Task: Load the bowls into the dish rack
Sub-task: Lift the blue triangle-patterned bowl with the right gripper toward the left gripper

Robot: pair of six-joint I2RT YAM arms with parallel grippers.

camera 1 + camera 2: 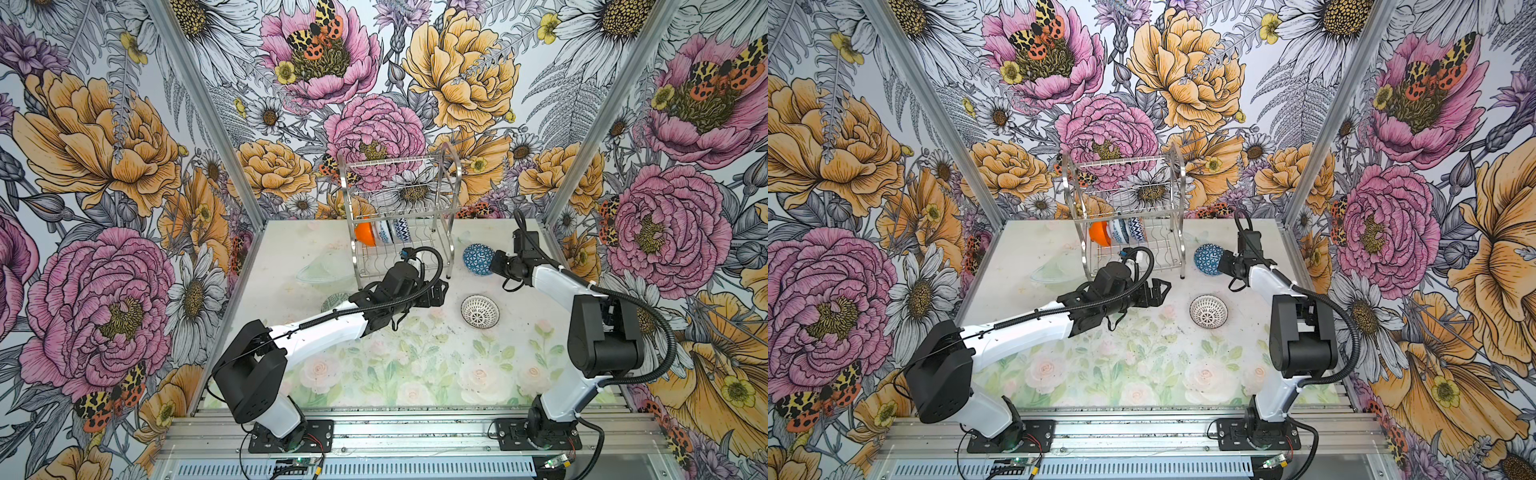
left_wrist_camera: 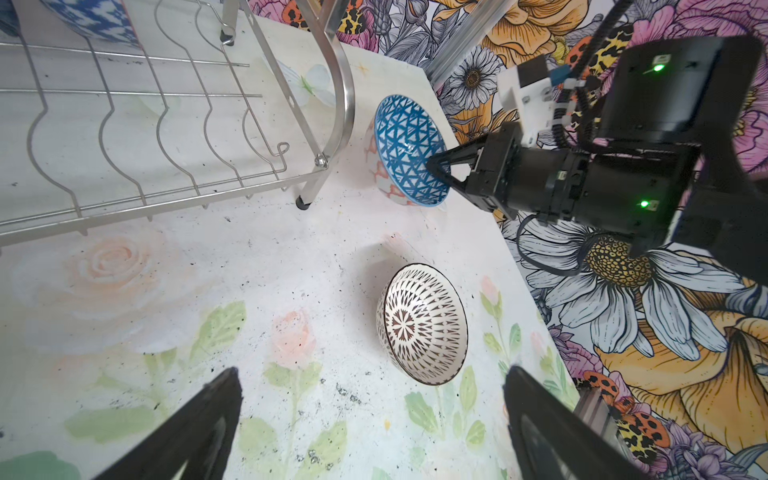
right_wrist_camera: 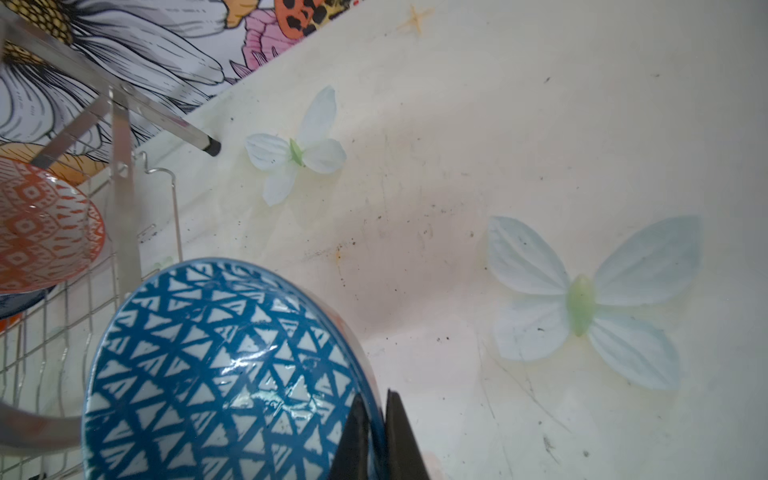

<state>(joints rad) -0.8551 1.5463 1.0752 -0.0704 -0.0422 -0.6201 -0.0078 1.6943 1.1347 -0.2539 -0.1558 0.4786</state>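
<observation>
Your widest open room is the front half of the surface (image 1: pixel 415 365), bare between the two arm bases. Walls close it on the left, back and right. The dish rack (image 1: pixel 400 193) stands at the back centre, and a pale green printed shape lies just beside its left legs.

On the rack's lower tier three bowls stand on edge at the left end: an orange bowl (image 1: pixel 365 235), a blue-white bowl (image 1: pixel 383 235) and a dark zigzag bowl (image 1: pixel 401 230). The wire slots to their right are open.

Your right gripper (image 3: pixel 374 399) is pinching the rim of the blue triangle bowl (image 1: pixel 478 259). That bowl is tipped on its side just right of the rack's front right leg, and its outside is orange-white. The black-white bowl (image 1: pixel 480 311) sits upright on the surface in front of it. A grey-green bowl (image 1: pixel 334 301) shows partly behind the left arm. Your left gripper (image 1: pixel 441 291) hangs spread wide in front of the rack, holding nothing.
</observation>
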